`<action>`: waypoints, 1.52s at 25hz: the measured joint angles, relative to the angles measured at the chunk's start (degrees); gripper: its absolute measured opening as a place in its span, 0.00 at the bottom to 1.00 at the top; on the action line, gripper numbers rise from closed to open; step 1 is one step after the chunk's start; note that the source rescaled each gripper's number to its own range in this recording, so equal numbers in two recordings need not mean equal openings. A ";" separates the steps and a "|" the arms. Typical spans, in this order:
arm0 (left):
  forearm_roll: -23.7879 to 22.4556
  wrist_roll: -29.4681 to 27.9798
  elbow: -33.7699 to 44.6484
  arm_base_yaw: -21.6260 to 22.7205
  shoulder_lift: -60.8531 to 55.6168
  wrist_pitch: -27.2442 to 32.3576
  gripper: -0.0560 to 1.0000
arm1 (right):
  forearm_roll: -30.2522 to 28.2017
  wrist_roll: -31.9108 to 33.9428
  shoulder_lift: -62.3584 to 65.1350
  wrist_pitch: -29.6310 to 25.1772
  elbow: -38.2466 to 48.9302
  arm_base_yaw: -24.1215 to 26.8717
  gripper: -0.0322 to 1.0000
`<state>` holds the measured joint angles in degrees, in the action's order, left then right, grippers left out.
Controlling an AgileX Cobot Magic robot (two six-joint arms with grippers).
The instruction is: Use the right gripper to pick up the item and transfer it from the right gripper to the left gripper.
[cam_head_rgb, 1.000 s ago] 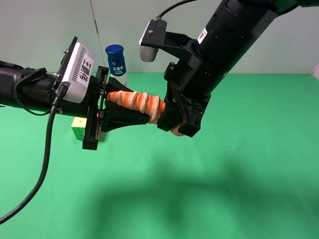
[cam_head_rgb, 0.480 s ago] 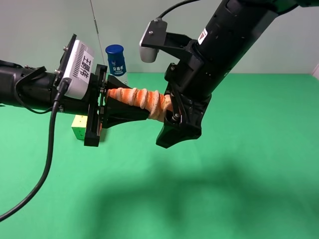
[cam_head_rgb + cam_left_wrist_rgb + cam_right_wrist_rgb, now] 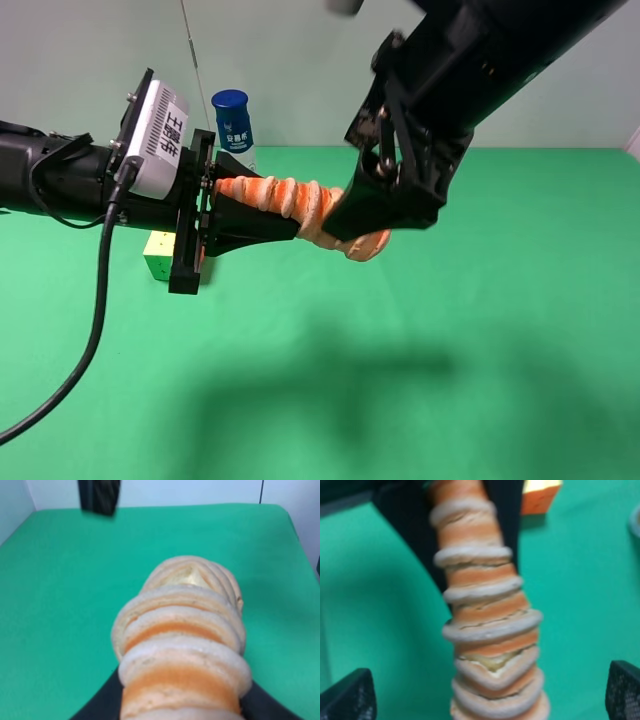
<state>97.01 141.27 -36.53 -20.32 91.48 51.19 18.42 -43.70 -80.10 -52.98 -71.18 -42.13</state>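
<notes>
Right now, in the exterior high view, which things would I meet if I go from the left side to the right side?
Puzzle cube → bottle → item → right gripper. The left gripper overlaps the item, so I leave it out.

The roll [image 3: 290,203] is orange-pink with pale stripes. The desk [image 3: 500,350] is green, the bottle [image 3: 236,130] white and blue-capped, and the cube [image 3: 158,256] yellow and orange. The left hand [image 3: 272,206] and right hand [image 3: 366,226] are black.
</notes>
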 joint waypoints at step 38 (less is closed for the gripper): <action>1.75 0.00 0.00 0.00 0.00 0.97 0.09 | -10.69 39.54 53.82 2.64 29.83 29.49 1.00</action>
<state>98.76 141.27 -36.53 -20.32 91.48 52.16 7.74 -4.16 -26.28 -50.35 -41.35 -12.64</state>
